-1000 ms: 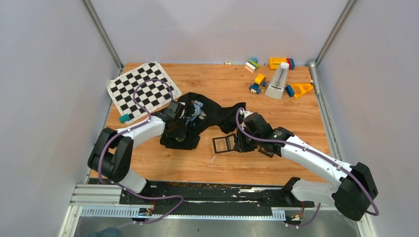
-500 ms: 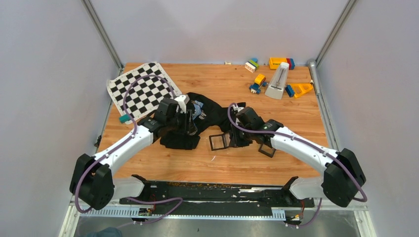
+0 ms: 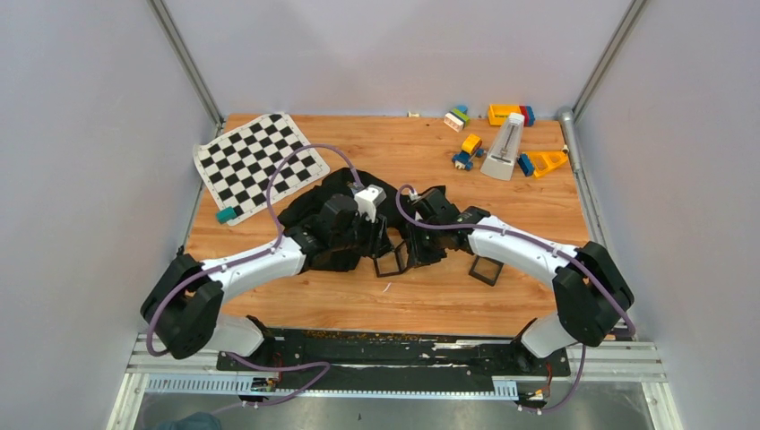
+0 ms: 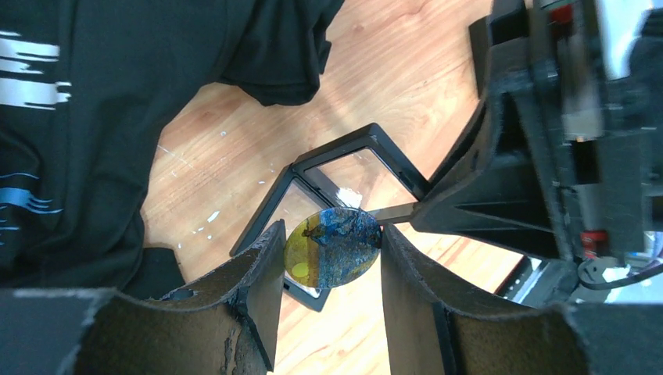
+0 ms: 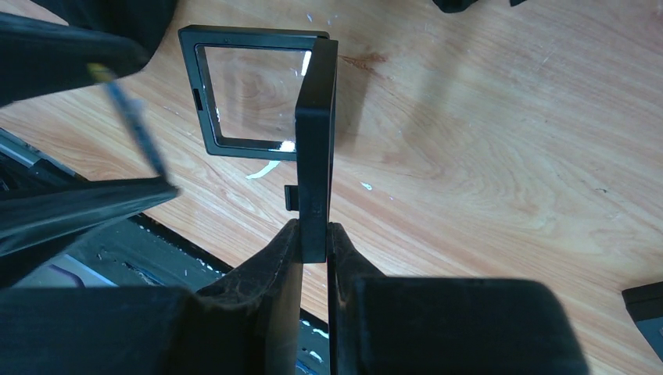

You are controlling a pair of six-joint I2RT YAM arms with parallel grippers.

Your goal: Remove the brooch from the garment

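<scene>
The brooch is a small round disc with a blue and yellow printed face. My left gripper is shut on its edges and holds it above the open black square frame, clear of the garment. The garment is a black T-shirt with blue and white print, lying left of the frame. My right gripper is shut on one upright leaf of the frame; the other leaf lies flat on the table. In the right wrist view the brooch shows edge-on between the left fingers.
A second black frame lies right of the grippers. A chequered mat is at the back left with a teal block by it. Toy blocks and a metronome stand at the back right.
My left gripper has moved right off the T-shirt to above the open frame, carrying the disc. My right gripper has shifted left with the frame leaf held upright.
</scene>
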